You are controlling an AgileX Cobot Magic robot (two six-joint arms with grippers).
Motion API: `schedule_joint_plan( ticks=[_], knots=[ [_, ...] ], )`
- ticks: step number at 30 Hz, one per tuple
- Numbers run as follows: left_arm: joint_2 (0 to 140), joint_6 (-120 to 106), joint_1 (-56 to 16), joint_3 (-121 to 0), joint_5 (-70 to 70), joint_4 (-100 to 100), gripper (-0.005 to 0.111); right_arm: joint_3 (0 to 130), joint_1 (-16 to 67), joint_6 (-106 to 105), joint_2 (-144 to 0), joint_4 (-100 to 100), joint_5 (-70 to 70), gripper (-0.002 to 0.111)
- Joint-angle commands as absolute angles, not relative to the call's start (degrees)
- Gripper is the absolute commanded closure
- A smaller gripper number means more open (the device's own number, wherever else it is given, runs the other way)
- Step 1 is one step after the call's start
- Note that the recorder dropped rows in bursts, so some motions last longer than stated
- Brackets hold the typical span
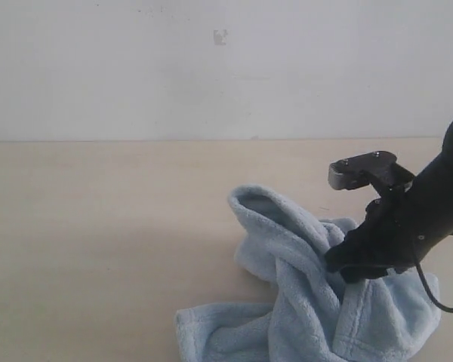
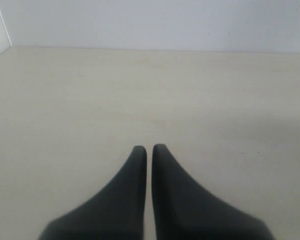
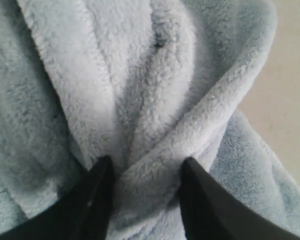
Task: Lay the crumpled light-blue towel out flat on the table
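The light-blue towel (image 1: 309, 309) lies crumpled on the table (image 1: 98, 249) at the front right, with a ridge standing up at its far left. My right gripper (image 1: 338, 265) presses into the heap from the right. In the right wrist view the towel (image 3: 155, 95) fills the frame. There the right gripper (image 3: 145, 167) is closing on a thick fold that bulges between its fingers (image 3: 100, 175). My left gripper (image 2: 149, 148) is shut and holds nothing, hovering over bare table (image 2: 140, 90). It does not show in the exterior view. The towel's white tag is hidden.
A plain white wall (image 1: 211, 68) runs along the table's far edge. A strip of table (image 3: 290, 100) shows beside the towel in the right wrist view. A black cable (image 1: 438, 298) hangs from the right arm over the towel's right end.
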State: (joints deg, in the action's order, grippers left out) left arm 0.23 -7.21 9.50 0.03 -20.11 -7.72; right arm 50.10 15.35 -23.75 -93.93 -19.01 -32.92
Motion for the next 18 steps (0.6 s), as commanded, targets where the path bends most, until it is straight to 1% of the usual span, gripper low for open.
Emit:
schedule_joint_plan(
  ticks=[1, 6, 12, 16, 18],
  knots=[
    [0.00, -7.47, 9.54, 0.00, -19.78, -7.67, 0.103, 51.28, 16.02, -23.18, -94.71, -19.35, -32.40, 0.108],
    [0.00, -7.47, 9.54, 0.00, -19.78, -7.67, 0.103, 57.08, 16.02, -22.23, -89.24, -20.12, -38.63, 0.108],
    [0.00, -7.47, 9.54, 0.00, -19.70, -7.67, 0.103, 63.07, 16.02, -26.11, -77.61, -17.50, -50.45, 0.108],
    [0.00, -7.47, 9.54, 0.00, -19.70, -7.67, 0.103, 62.58, 15.92, -25.84, -70.72, -11.67, -49.49, 0.108],
    [0.00, -7.47, 9.54, 0.00, -19.70, -7.67, 0.103, 61.29, 15.81, -23.97, -69.91, -4.64, -43.15, 0.108]
  ],
)
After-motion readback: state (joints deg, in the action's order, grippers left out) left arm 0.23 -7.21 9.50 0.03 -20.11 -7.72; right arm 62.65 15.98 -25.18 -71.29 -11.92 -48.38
